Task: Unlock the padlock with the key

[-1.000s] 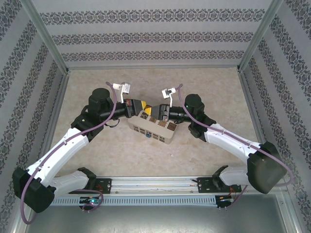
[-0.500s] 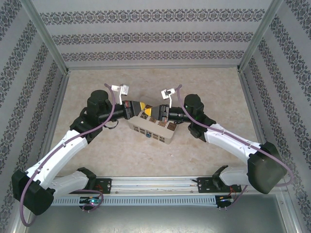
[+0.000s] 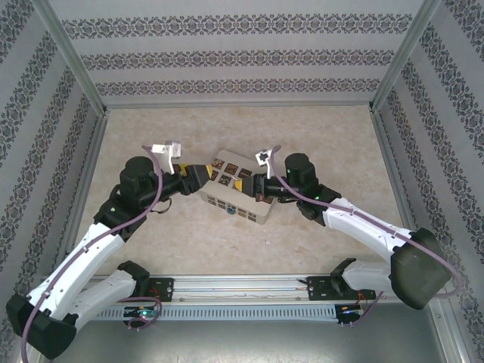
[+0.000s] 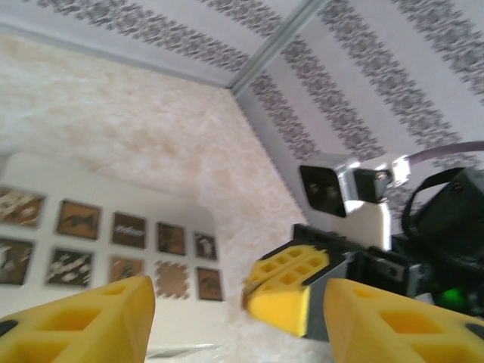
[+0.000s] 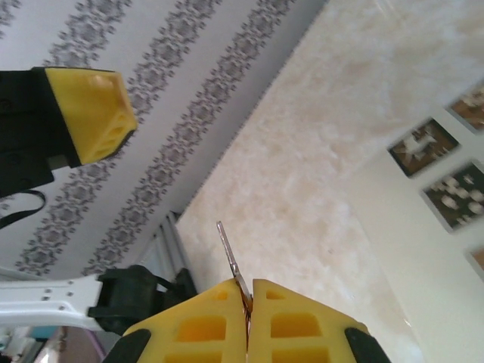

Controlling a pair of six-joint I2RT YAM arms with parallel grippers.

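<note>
Right gripper [image 5: 248,291] is clamped tight on the key [image 5: 231,257], thin metal blade sticking out of the seam between its yellow fingers [image 5: 299,325], tip pointing away over the table [image 3: 333,144]; left gripper [image 3: 203,172] sits just across from it, jaws apart, nothing in them; left hangs at the left edge of the white box [image 3: 243,210] with brown tiles [image 4: 128,229], right over the middle of its top; padlock [image 3: 228,212] is the tiny blue spot against the box's near face, apart from both grippers; risks, as I judge them: key is held by a sliver so it could twist or slip once it meets the keyhole; nothing steadies the padlock, so a push may just shove it aside; grippers are close enough to bump when either turns; views: right wrist gives the blade in the pinch, just a thin light sliver from above; left wrist gives the open gap and the tiles; overhead gives the padlock's place.
</note>
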